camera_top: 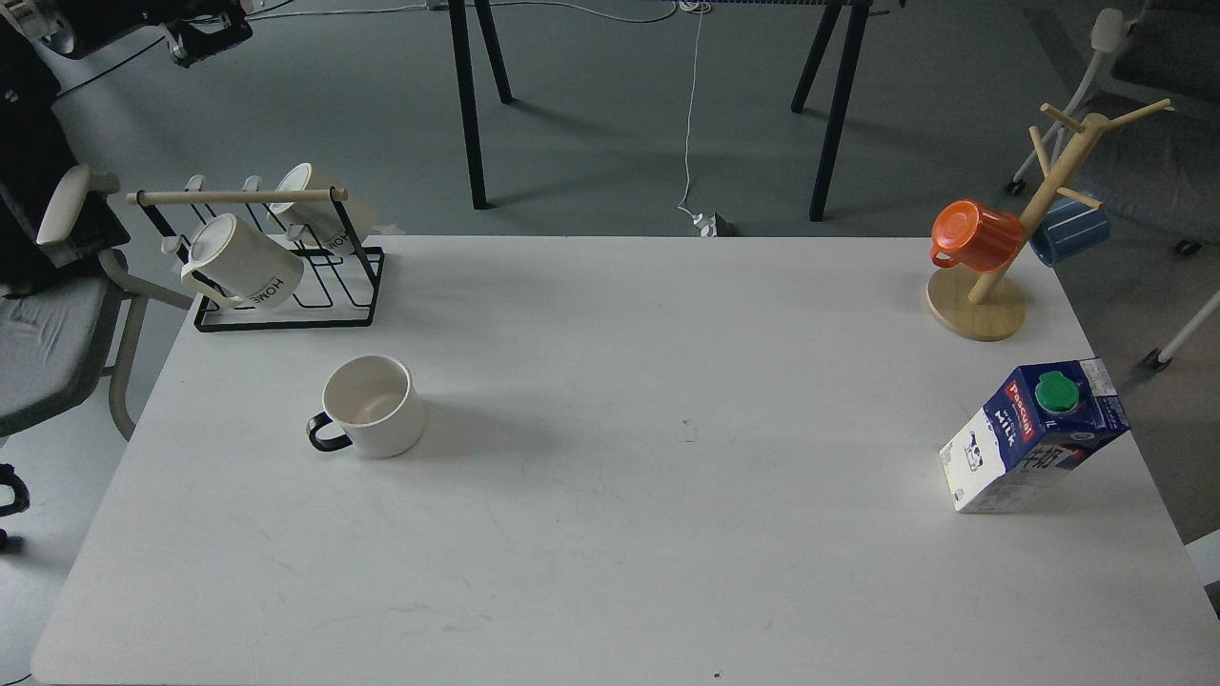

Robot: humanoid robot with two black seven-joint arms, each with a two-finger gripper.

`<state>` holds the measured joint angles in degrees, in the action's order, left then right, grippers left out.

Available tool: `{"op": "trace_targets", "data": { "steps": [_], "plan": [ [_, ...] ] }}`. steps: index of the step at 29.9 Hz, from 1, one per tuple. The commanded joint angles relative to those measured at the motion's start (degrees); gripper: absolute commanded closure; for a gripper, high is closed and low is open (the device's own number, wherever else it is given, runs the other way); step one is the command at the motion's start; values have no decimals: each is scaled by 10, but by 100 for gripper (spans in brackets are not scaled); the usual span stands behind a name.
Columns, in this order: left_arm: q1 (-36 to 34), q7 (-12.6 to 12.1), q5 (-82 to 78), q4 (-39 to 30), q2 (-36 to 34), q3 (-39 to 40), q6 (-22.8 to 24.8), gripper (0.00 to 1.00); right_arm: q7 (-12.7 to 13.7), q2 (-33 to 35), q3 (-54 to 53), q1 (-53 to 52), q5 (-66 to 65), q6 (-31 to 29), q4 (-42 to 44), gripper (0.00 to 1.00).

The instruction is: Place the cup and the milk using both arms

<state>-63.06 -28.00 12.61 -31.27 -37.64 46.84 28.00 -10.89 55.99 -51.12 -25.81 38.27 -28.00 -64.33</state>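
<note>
The cup (374, 405) is a short white mug with a black handle pointing left; it stands upright on the left part of the white table (610, 572). The milk (1034, 435), a blue and white carton with a green cap, stands at the table's right edge. A dark arm end, my left gripper (208, 30), shows at the top left corner, far behind and above the cup; its fingers cannot be told apart. My right gripper is out of view.
A black wire rack (276, 276) with two cream "HOME" mugs (243, 262) stands at the back left. A wooden mug tree (991, 286) with an orange cup (977, 235) and a blue cup (1072, 229) stands at the back right. A grey chair (48, 324) is left of the table.
</note>
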Motion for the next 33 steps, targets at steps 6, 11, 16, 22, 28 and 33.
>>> {"op": "trace_targets", "data": {
  "steps": [6, 11, 16, 22, 28, 33],
  "plan": [
    [44, 0, 28, 9, 1, 1, 0, 0, 0, -1, 15, -2, -1, 0, -1, 2],
    [46, 3, 34, 31, 5, 0, 0, 0, -1, -2, 16, 0, -2, 0, -2, 2],
    [45, 13, 31, 43, 27, -5, 0, 0, 0, -2, 16, 1, -3, 0, -4, 2],
    [44, 71, 29, 55, 43, -7, 0, 0, -1, -2, 16, 5, -3, 0, -3, 2],
    [47, 105, 21, 64, 47, -8, 0, 0, -1, -4, 17, 6, -7, 0, -4, 2],
    [73, 141, -11, 62, 36, -9, 0, 0, 0, -6, 17, 6, -10, 0, -3, 2]
  ]
}}
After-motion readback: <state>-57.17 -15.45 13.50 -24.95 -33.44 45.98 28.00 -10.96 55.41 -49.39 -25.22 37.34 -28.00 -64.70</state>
